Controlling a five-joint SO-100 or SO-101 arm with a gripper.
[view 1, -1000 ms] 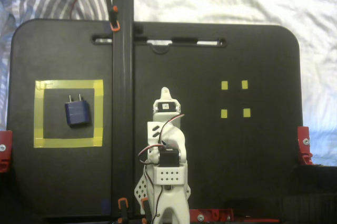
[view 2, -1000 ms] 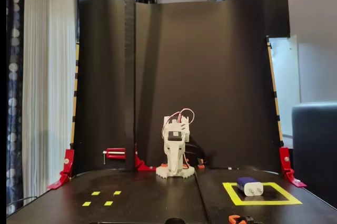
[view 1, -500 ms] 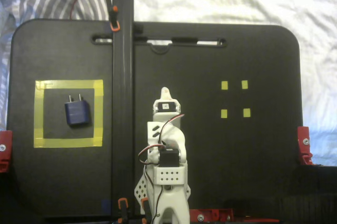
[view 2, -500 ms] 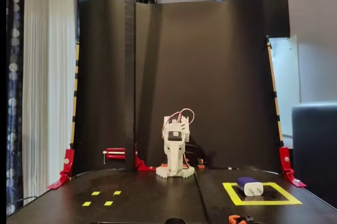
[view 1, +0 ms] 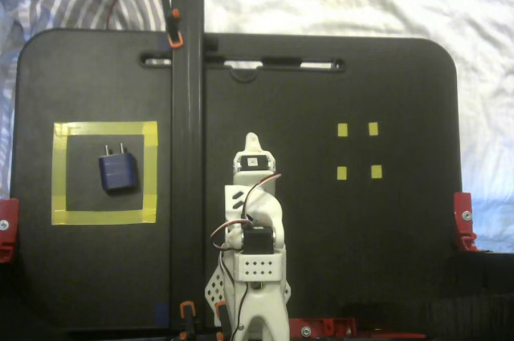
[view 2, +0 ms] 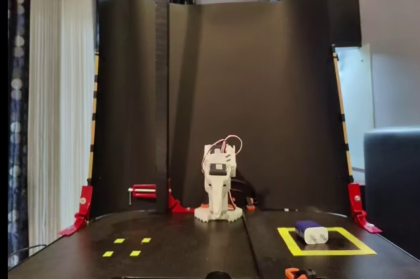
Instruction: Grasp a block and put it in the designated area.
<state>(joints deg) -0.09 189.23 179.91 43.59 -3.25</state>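
Note:
The dark blue block (view 1: 118, 171) lies flat inside the designated area (view 1: 104, 128), a yellow tape square at the left of the black board, with its two silver prongs pointing to the far edge. From the front, the block (view 2: 310, 231) sits in the back part of the square (view 2: 325, 251) at the right. My white arm is folded back over its base in the middle of the board. The gripper (view 1: 251, 140) looks shut and holds nothing, well apart from the block. In the front view the gripper (view 2: 216, 212) points down toward the board.
Four tiny yellow marks (view 1: 357, 151) sit on the side opposite the square. A flat black bar lies between arm and square. Red clamps (view 1: 463, 221) grip the board's edges. A black backdrop (view 2: 262, 95) rises behind the arm.

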